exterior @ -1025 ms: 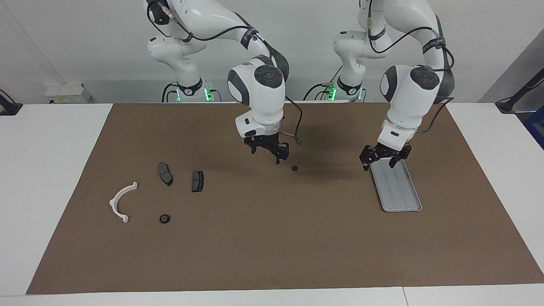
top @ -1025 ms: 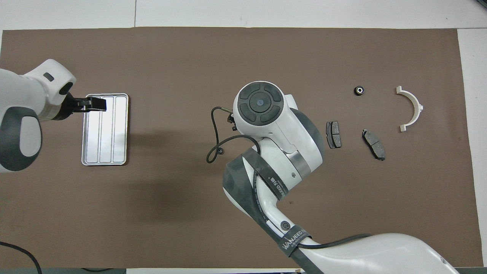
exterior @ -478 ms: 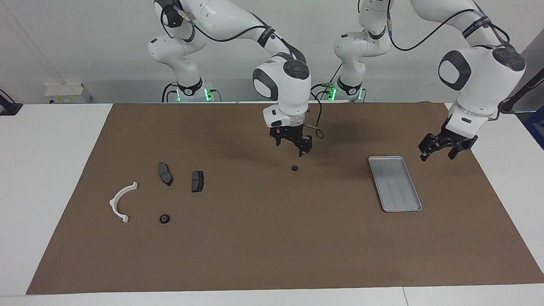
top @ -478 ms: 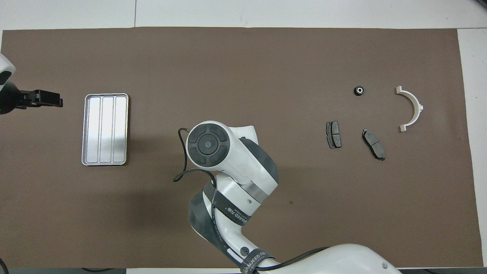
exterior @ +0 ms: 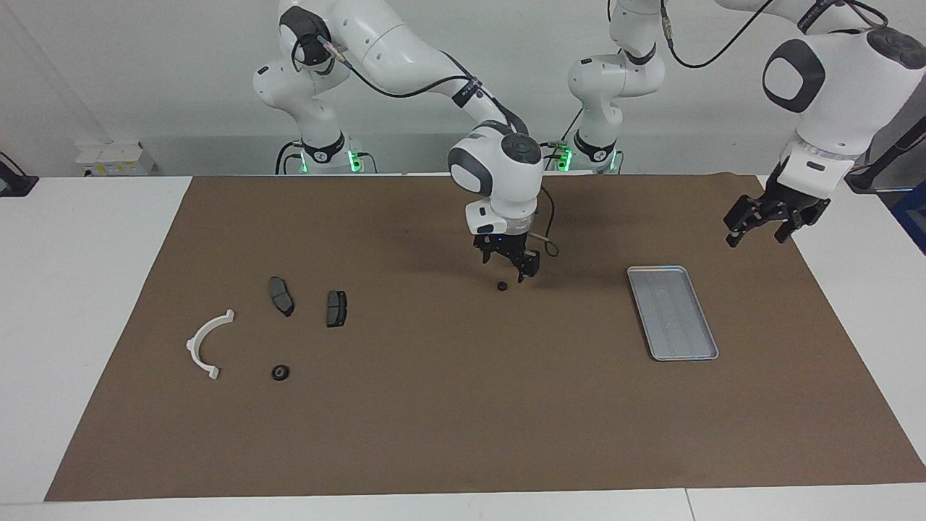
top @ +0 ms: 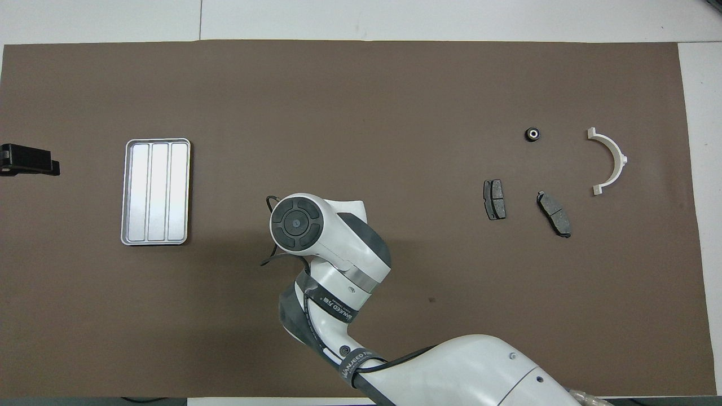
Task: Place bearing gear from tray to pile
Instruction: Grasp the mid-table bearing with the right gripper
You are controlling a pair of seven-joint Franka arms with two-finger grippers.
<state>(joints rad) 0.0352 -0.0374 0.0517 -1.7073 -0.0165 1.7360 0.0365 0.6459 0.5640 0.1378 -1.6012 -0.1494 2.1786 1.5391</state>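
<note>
- Facing view: right claw (exterior: 511, 265) hangs just above small black gear (exterior: 501, 286) on the mat, between tray (exterior: 673, 312) and pile (exterior: 278, 318); fingers apart, empty.
- Step: pickup. Next: lower, close.
- Left claw (exterior: 768, 219) moves away from the tray, open, empty.

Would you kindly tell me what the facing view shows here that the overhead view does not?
Only the facing view shows the right gripper hanging over the mat just above a small black gear, not touching it; overhead, the right arm's wrist covers both. It also shows both arm bases.
Only the overhead view shows the tray's ribbed floor squarely from above, with nothing in it.
Both show the tray, the two brake pads, the white bracket, a second black gear by them, and the left gripper raised off the tray toward the left arm's end.
</note>
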